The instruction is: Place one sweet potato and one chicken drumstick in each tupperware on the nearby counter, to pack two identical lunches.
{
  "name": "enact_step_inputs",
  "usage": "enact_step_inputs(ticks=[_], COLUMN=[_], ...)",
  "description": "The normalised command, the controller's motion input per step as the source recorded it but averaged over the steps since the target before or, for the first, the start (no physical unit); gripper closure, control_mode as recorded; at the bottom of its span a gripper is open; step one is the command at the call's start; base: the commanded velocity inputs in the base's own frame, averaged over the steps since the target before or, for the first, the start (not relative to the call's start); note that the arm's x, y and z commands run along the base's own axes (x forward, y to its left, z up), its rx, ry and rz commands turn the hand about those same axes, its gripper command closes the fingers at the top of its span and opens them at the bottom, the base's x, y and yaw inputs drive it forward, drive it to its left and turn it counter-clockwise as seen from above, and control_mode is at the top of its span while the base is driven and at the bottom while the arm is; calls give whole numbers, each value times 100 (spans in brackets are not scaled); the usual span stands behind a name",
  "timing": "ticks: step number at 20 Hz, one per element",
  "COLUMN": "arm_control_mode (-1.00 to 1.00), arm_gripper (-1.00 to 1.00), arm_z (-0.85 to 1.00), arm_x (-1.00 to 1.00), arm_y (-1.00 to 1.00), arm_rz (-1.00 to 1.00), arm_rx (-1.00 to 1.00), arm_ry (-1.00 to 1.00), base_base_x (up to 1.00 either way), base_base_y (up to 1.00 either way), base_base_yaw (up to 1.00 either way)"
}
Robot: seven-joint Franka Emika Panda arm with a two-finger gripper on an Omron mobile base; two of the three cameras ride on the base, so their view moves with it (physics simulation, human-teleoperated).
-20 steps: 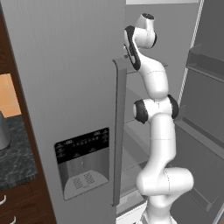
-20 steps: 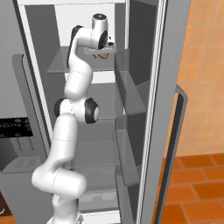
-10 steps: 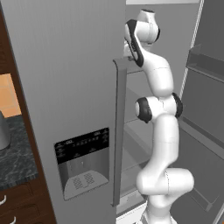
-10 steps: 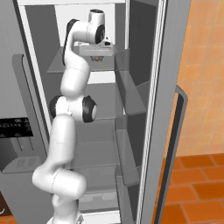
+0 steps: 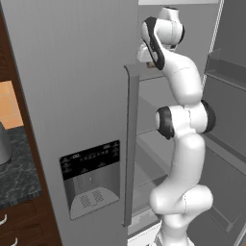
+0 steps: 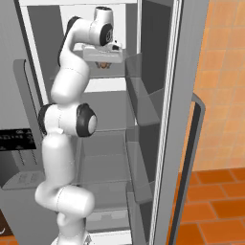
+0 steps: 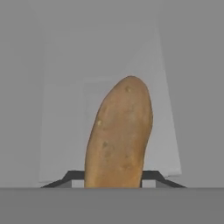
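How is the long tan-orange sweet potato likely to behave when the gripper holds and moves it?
The long tan-orange sweet potato looks solid, so it is probably stiff, not floppy. Its rounded, tapered form suggests it may roll if set down. The smooth skin between the narrow fingertips of the gripper could let it pivot.

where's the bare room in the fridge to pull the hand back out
The middle shelves below the gripper look bare, bordered by the door bins to the right. The top shelf looks bare around the gripper: the sweet potato sits between the fingers, close to the fridge's back wall.
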Motion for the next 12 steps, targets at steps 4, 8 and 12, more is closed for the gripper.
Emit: enact_step_inputs(ticks=[4, 8, 12], arm_control_mode=[-100, -100, -100], arm_gripper=[100, 100, 100], arm_z=[-100, -26, 75], arm_x=[-42, -87, -100], arm_y=[1, 0, 0], arm_rz=[-7, -3, 0], arm_rx=[0, 0, 0], arm_ry=[-48, -35, 1], base_base_x=[0, 0, 0], base_base_y=[0, 0, 0], base_base_yaw=[0, 0, 0])
